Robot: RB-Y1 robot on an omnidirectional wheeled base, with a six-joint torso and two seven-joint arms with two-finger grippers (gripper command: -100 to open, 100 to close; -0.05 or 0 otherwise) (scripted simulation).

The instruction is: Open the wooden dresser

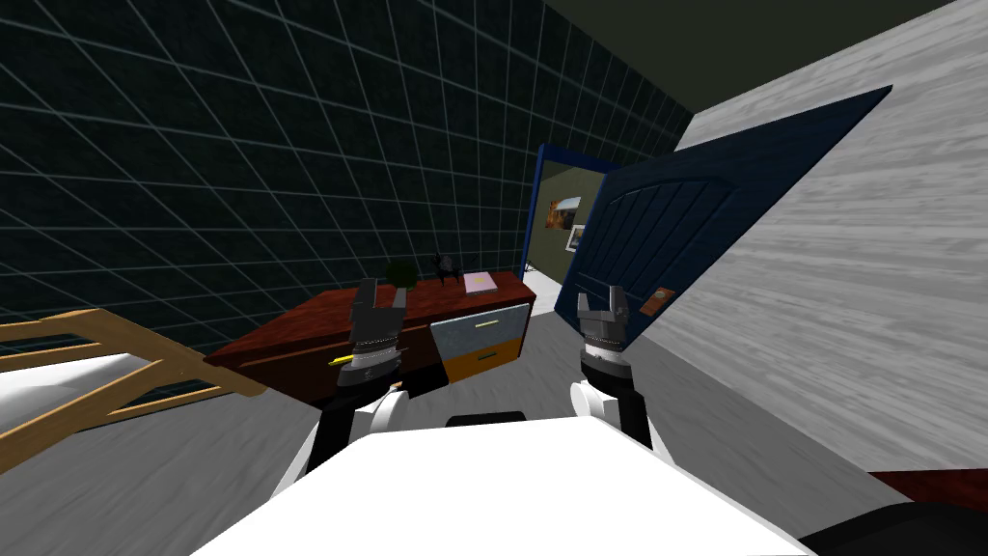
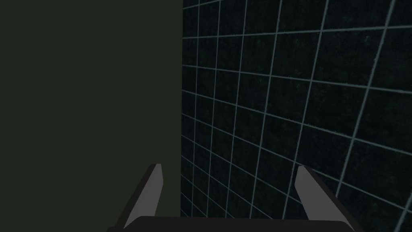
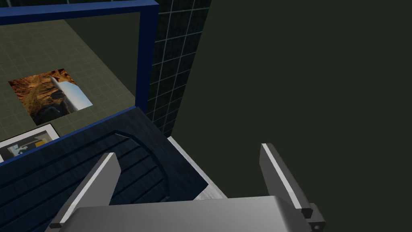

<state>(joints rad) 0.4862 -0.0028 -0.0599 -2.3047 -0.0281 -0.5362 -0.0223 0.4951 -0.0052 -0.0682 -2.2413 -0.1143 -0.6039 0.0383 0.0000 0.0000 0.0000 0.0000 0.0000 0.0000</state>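
Head view: the reddish-brown wooden dresser (image 1: 289,333) stands against a dark gridded wall (image 1: 241,145), ahead of both grippers and apart from them. The left gripper (image 1: 378,297) is raised in front of the dresser's middle. Its two fingers are spread wide with nothing between them, and the left wrist view shows the same broad gap. The right gripper (image 1: 600,307) is held up past the dresser's right end, in front of an open blue door (image 1: 695,222). Its fingers are likewise parted and empty, and in the right wrist view they frame the door's panelled top. Between the two grippers, lower down at the dresser's right end, sit a grey drawer front (image 1: 482,328) with a yellow handle and an orange drawer front (image 1: 478,360) beneath it. I cannot tell whether either is pulled out. On the dresser top beyond the left gripper, toward the right gripper's side, stand a small green plant (image 1: 400,273), a dark ornament (image 1: 446,268) and a pink pad (image 1: 480,281). A light wooden bed frame (image 1: 125,362) lies well off to the left gripper's outer side.
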